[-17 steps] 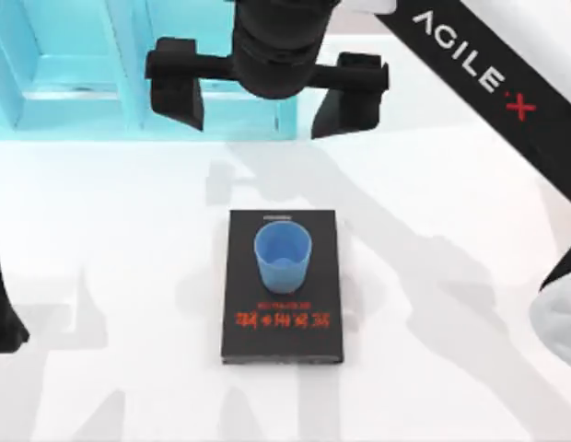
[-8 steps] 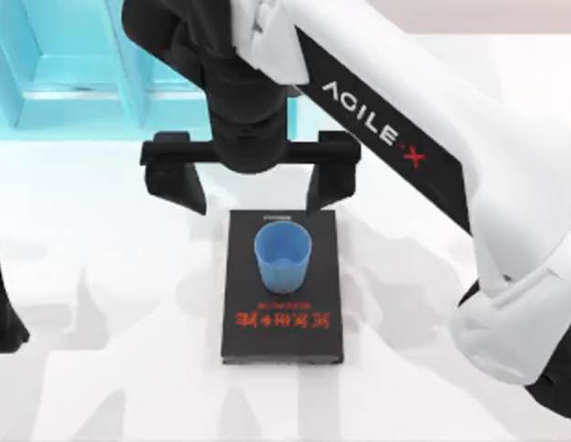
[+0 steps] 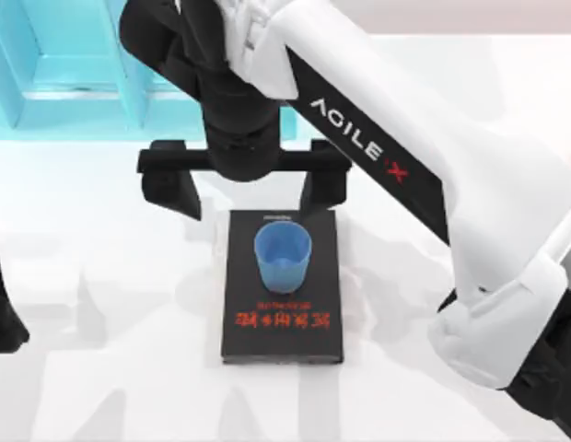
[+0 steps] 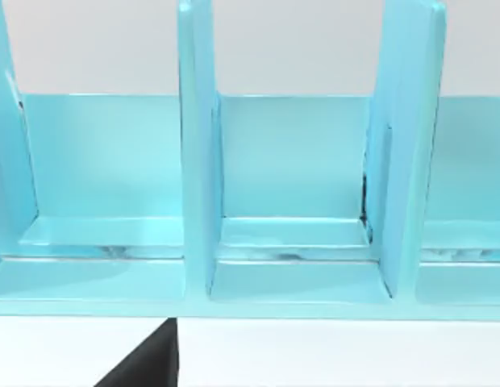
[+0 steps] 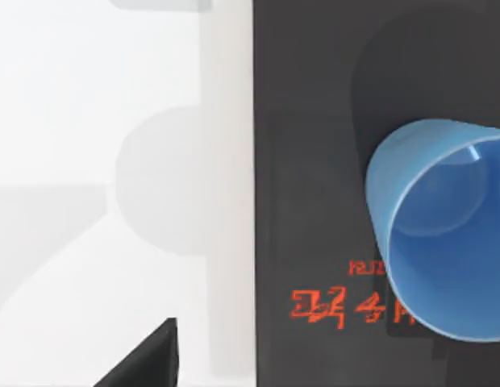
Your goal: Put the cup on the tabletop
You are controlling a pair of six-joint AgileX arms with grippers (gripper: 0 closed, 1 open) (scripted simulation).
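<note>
Landmark: the black book (image 3: 282,287), lying flat on the tabletop (image 3: 101,258) at mid-table.

Cup (image 3: 283,258): stands upright on the book, mouth up, on the half of the cover toward the shelf (image 3: 64,64). The red lettering (image 3: 283,319) sits on the other half, clear of the cup's base. From my right wrist camera the cup (image 5: 443,234) shows against the dark cover, with the lettering (image 5: 347,302) just beside its rim and bare tabletop (image 5: 113,161) off the book's long edge.

Right claw (image 3: 244,189): hangs above the book's shelf-side edge, between book and shelf. Fingers spread wide and holding nothing. One finger (image 3: 166,184) is out beyond the book's left edge over white tabletop; the other (image 3: 322,184) is over the book's right corner. The gap between them is broader than the cup. No contact with cup that I can see; how high the claw is above the book, I cannot tell.

Left arm (image 3: 2,313): parked at the table's left edge, well apart from the book. Its wrist camera faces the turquoise shelf (image 4: 298,201) and its upright dividers. Whether that claw is open or closed, I cannot tell.
</note>
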